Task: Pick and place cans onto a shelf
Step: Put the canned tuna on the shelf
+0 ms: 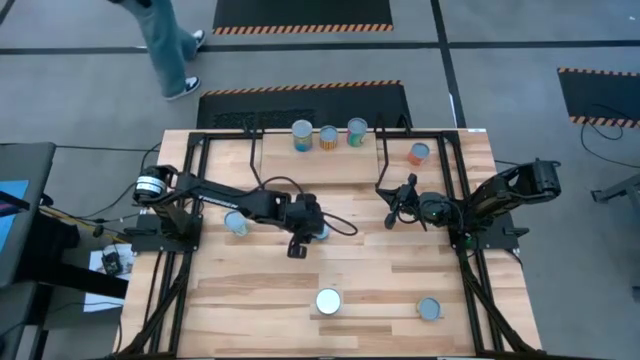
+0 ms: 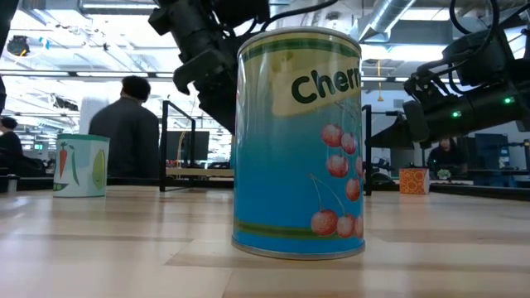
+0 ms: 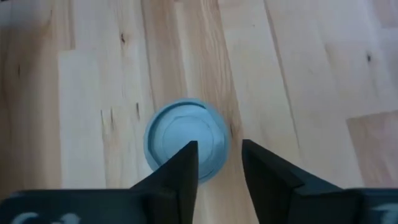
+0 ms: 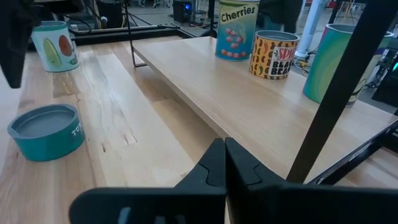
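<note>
The left tool hangs over the middle of the table, its fingers released and standing apart, directly above a flat teal can that sits on the wood just beneath the fingertips. The right tool is clenched shut and empty, near the shelf's front edge. Seen from above, three cans stand on the shelf at 12 o'clock: a Cherries can, a black-bean can and a teal can. A risk, as I judge it: the tool looks off-centre over the lid, so closing could nudge or tip the can rather than seat it.
</note>
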You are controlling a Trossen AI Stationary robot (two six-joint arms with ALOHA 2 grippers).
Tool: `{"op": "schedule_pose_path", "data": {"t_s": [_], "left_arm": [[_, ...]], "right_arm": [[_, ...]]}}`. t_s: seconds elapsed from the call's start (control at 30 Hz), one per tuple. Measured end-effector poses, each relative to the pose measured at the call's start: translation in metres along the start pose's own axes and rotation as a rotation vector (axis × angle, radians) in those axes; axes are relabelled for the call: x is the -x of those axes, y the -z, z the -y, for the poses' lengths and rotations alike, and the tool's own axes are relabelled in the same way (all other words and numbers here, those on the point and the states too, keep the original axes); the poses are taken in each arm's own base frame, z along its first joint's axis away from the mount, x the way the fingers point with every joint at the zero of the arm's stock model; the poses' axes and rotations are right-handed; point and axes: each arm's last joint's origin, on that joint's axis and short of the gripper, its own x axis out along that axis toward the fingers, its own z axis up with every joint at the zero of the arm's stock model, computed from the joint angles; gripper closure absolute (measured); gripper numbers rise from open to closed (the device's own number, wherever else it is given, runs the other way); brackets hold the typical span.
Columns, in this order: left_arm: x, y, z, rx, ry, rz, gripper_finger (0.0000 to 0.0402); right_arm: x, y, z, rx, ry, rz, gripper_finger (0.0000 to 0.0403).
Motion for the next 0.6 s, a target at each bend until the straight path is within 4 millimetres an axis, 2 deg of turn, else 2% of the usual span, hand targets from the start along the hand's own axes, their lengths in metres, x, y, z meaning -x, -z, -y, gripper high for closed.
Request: {"op": "schedule_pose_path", "data": {"t_s": [0.3, 0.6], "left_arm": [[-0.013, 0.017, -0.001, -0.025, -0.008, 0.013, 0.0280], [-0.013, 0.017, -0.003, -0.076, -0.002, 0.015, 0.0280]], "right_arm": [[0.000, 0.000, 0.000, -0.002, 0.000, 0.000, 0.0394], [0.000, 0.000, 0.000, -0.002, 0.000, 0.000, 0.0394]]}}
